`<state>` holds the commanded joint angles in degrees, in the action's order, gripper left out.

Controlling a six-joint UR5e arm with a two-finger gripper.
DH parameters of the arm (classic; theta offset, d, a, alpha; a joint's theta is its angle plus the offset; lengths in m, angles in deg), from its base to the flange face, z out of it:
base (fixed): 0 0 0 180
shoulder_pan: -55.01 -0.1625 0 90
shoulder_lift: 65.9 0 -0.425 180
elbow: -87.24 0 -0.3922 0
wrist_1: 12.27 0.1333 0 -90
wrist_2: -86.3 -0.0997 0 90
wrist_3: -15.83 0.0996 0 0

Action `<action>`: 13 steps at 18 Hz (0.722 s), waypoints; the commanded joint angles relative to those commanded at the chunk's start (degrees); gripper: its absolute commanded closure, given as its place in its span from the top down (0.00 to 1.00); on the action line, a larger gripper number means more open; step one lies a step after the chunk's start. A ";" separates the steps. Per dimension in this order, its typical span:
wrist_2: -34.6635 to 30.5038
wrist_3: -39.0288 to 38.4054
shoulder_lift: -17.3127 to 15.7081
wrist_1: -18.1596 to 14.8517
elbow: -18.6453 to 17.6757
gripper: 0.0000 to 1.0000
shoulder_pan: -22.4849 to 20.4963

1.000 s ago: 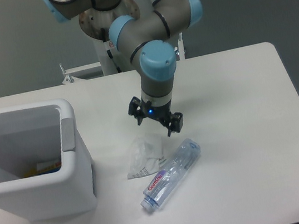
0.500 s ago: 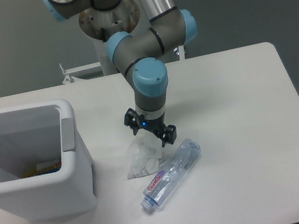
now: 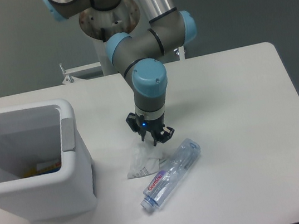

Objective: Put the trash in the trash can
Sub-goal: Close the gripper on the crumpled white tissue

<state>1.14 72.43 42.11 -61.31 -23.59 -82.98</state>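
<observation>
The gripper [image 3: 153, 138] is seen at the upper edge of the crumpled wrapper [image 3: 145, 160], its fingers drawn close together on the film; a firm hold cannot be confirmed. A secure pinch is best checked before any lift, since thin film may slip. The bottle [image 3: 171, 173] lies touching the wrapper's right side and could be dragged along. The trash can [image 3: 73, 182] stands left of the wrapper on the desk [image 3: 242, 132], with some items already inside.

Just below the black claw [image 3: 152, 136] lies a white-translucent wrapper [image 3: 144, 160] with small dark print. Lower right, a clear bottle [image 3: 170, 174] wears a red-purple label. Far left, the white bin [image 3: 76, 185] shows grey inside. The table [image 3: 242, 132] is white.
</observation>
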 joint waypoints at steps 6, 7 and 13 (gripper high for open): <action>-2.29 0.79 -1.67 -0.79 0.00 0.00 -0.44; -2.20 1.05 -1.76 -1.75 0.00 0.00 -0.61; 8.31 3.61 -8.51 -4.57 0.61 0.00 -6.31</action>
<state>9.45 76.03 33.61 -65.89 -22.98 -89.29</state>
